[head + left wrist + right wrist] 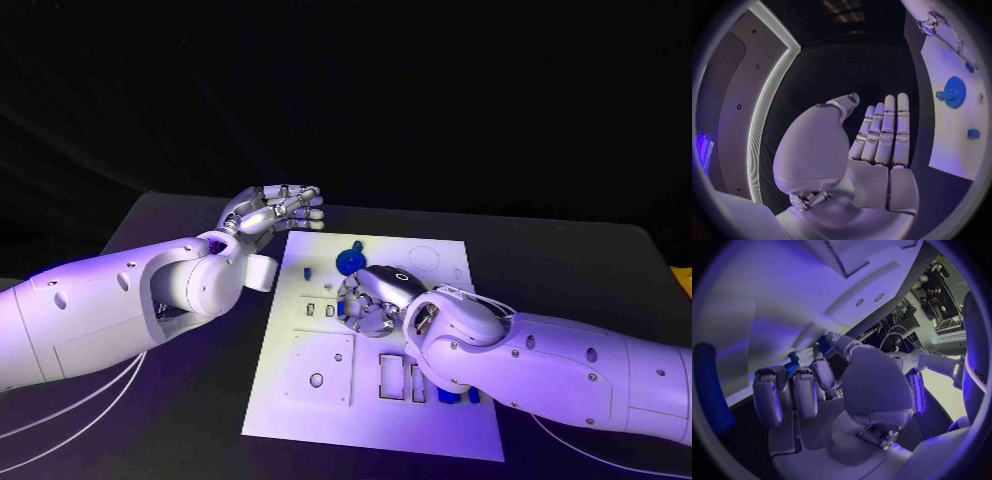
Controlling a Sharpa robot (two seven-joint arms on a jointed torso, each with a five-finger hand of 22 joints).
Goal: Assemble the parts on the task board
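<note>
R hand point(372, 300) is hovering low over the middle of the task board point(325, 400), palm down, fingers curling in toward the board. In the R wrist view a small blue part point(792, 366) is showing right at the fingertips point(820, 371); whether it's being pinched or just touched, can't tell.

L hand point(271, 215) is sitting off the board's far-left corner, fingers straight and pressed side by side, thumb apart, holding nothing.

Blue gear point(351, 262) is lying flat on the board, just on the far side of the R hand, nearly touching its knuckles. It's round, so no long axis and no pointing direction. In the L wrist view the gear point(954, 92) is showing face-up, w/ another small blue part point(973, 133) near it on the board.

More blue parts point(459, 396) are lying at the board's near-right side, close under the R forearm.

Judgement: R hand is far nearer the gear and the board's slots than L, so the next move is probably R's.
</note>
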